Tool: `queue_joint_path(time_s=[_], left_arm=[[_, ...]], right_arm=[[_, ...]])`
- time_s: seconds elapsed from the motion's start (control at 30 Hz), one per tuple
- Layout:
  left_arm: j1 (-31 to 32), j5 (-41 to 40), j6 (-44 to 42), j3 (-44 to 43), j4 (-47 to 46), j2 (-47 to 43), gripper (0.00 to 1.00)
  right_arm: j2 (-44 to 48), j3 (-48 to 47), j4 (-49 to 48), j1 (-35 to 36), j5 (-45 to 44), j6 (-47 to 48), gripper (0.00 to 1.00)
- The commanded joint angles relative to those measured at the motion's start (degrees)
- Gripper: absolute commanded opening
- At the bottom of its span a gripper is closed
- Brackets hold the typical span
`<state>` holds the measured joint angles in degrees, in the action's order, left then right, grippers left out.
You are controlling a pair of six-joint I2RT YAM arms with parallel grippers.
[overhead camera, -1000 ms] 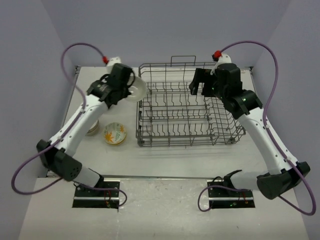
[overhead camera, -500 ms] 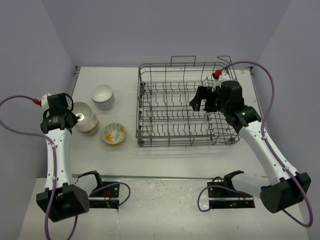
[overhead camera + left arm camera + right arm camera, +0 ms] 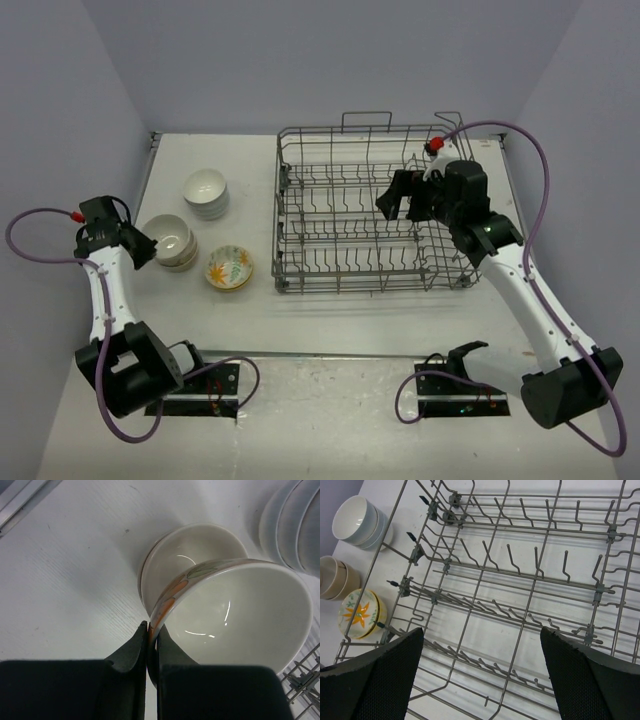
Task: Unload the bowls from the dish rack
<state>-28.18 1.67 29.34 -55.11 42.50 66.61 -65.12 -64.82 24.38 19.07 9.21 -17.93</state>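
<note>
While the left gripper (image 3: 151,636) pinches the rim of a floral bowl (image 3: 240,615) just above the beige stack (image 3: 192,550), the right gripper (image 3: 480,672) hangs spread wide over the dish rack (image 3: 520,605); white bowls (image 3: 205,190) and a second floral bowl (image 3: 230,267) sit left of it.

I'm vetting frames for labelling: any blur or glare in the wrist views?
Left wrist: the left gripper is blurred near the lens; small glints show inside the floral bowl. Right wrist: the dish rack is sharp throughout, with no glare.
</note>
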Motion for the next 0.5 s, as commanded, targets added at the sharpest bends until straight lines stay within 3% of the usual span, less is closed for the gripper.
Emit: queue_joint_path(time_s=[0.0, 0.2, 0.47], left_arm=[[-1.0, 3.6, -1.0, -0.2, -5.9, 1.2, 0.00], [-1.1, 1.1, -0.7, -0.4, -6.7, 2.1, 0.00], [-1.1, 2.2, -1.4, -1.0, -6.8, 5.2, 0.03]], right_arm=[[1.6, 0.9, -2.3, -0.2, 1.5, 0.8, 0.99], [2.5, 1.2, -2.1, -0.2, -2.6, 1.1, 0.99], [2.5, 1.6, -2.6, -0.1, -1.8, 1.2, 0.99]])
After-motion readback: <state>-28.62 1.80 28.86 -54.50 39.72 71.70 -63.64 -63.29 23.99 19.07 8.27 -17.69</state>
